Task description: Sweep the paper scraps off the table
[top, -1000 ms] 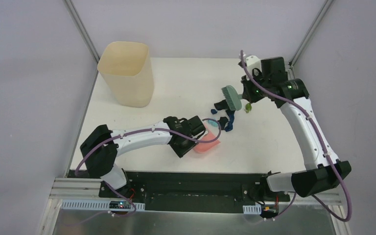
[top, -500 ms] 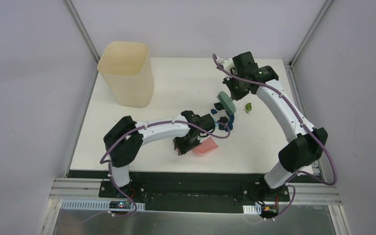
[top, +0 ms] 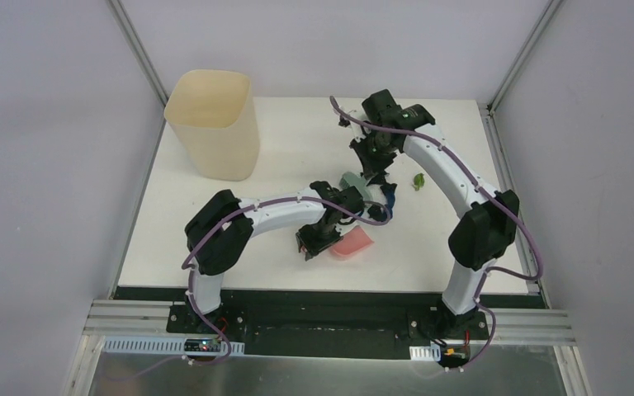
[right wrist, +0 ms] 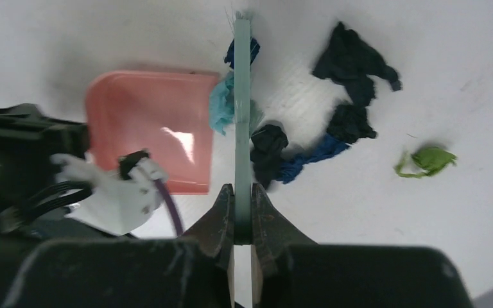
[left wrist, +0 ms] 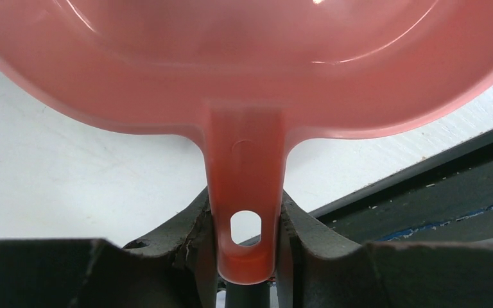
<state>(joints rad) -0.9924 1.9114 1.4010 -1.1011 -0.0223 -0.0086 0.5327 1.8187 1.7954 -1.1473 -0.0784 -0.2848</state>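
Observation:
My left gripper [top: 312, 241] [left wrist: 247, 218] is shut on the handle of the pink dustpan [top: 353, 242] [left wrist: 244, 70], which rests on the white table [top: 297, 140] with its mouth toward the scraps. My right gripper [top: 369, 172] [right wrist: 242, 212] is shut on the teal hand brush [top: 353, 183] [right wrist: 242, 115], held edge-on above the scraps. A light blue scrap [right wrist: 220, 106] lies against the pan's lip. Dark blue and black scraps [right wrist: 353, 77] lie right of the brush, also in the top view [top: 388, 198]. A green scrap [top: 418, 181] [right wrist: 430, 160] lies apart to the right.
A tall cream bin [top: 215, 124] stands at the table's back left. The black front edge [top: 322, 293] runs just below the dustpan. Metal frame posts rise at the back corners.
My right arm has swung left and down, bringing the brush lower over the scraps. My left arm has folded in closer; the pan stays in about the same place.

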